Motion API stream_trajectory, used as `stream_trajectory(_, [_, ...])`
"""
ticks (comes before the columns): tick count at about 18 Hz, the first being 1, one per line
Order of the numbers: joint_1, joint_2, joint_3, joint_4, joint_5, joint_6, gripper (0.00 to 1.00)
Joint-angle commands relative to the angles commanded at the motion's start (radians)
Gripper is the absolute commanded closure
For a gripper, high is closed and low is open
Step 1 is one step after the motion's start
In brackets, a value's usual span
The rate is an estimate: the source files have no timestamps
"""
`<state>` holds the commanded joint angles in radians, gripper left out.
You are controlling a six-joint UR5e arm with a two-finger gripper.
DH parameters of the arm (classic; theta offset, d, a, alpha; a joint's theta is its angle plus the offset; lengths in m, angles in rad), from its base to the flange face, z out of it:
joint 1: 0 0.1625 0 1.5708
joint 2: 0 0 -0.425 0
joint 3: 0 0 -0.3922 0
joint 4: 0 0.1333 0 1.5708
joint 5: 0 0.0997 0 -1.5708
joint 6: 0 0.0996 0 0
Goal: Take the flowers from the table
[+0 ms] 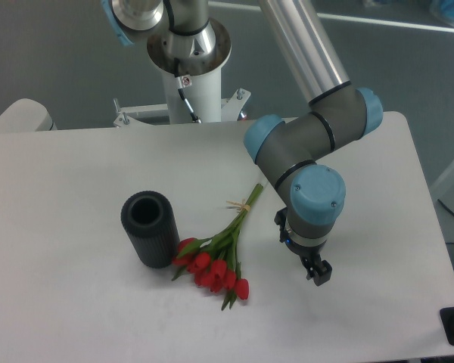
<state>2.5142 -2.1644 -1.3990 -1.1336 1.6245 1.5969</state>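
The flowers (216,261) lie flat on the tabletop (60,227), and I take them as the landmark. The gripper (318,272) hangs to their right, near them but not touching, low over the tabletop and pointing down. It holds nothing. Its fingers look close together, but they are small and dark here, and they are really fully open.

The step in hand seems to be the approach for the grasp. To do it well, I think the gripper should move left until it is above the stems, about the middle of the bunch, between the red heads and the pale band (243,204). The stems run diagonally, so the wrist should turn until the fingers close across the stems and not along them. The fingers are already open wide for going down. The stems are thin and lie on the surface, so the descent must go almost to the tabletop, and the closing should be gentle.

The black vase (150,228) stands just left of the flowers, touching or almost touching the leftmost heads; approaching from the right avoids it.

The bunch has red tulip heads at the lower end, green stems and leaves fanning out, tied together near the upper stem ends.
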Motion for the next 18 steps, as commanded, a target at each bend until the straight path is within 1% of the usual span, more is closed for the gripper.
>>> stream_trajectory(6, [-0.002,0.0,-0.002,0.002,0.0,-0.002,0.0])
stream_trajectory(9, [-0.002,0.005,-0.018,0.008,-0.009,-0.002,0.0])
stream_trajectory(14, [0.002,0.014,-0.025,0.011,-0.025,-0.025,0.0])
stream_trajectory(16, [0.006,0.04,-0.049,0.005,-0.025,-0.025,0.0])
stream_trajectory(18, [0.006,0.072,-0.096,0.008,-0.025,-0.028,0.0])
